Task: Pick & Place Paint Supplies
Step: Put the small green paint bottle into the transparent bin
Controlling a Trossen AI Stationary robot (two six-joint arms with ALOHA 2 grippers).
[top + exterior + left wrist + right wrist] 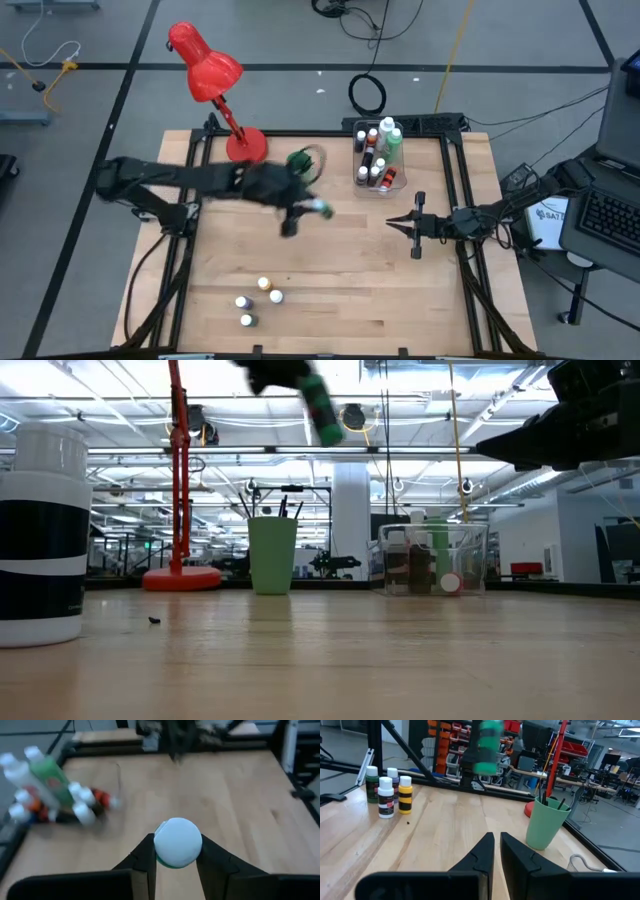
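Observation:
My left gripper (pixel 303 211) hangs over the middle of the table, shut on a small green paint bottle (pixel 320 208) that also shows high in the low view (pixel 322 408). Several tiny white-capped bottles (pixel 256 300) stand near the table's front edge. The clear bin (pixel 380 158) at the back holds more bottles, among them a tall green one (pixel 50 782). The green cup (pixel 272 555) holds dark brushes and is partly hidden under my left arm in the high view. At the table's right side my right gripper (pixel 398 222) stands shut with nothing between its fingers (pixel 496 851). My left gripper pinches the green bottle between its two fingers, which lie on opposite sides of it just behind its round white end (pixel 177 842). The fingers come from the table's left, slanting down. The bottle is lifted well clear of the table and hangs tilted (pixel 325 420).
A red desk lamp (pixel 210 75) stands at the back left, its base (pixel 180 577) beside the cup. A black-and-white bottle (pixel 40 535) stands close before the low camera. Bare wood lies between the front bottles and the bin.

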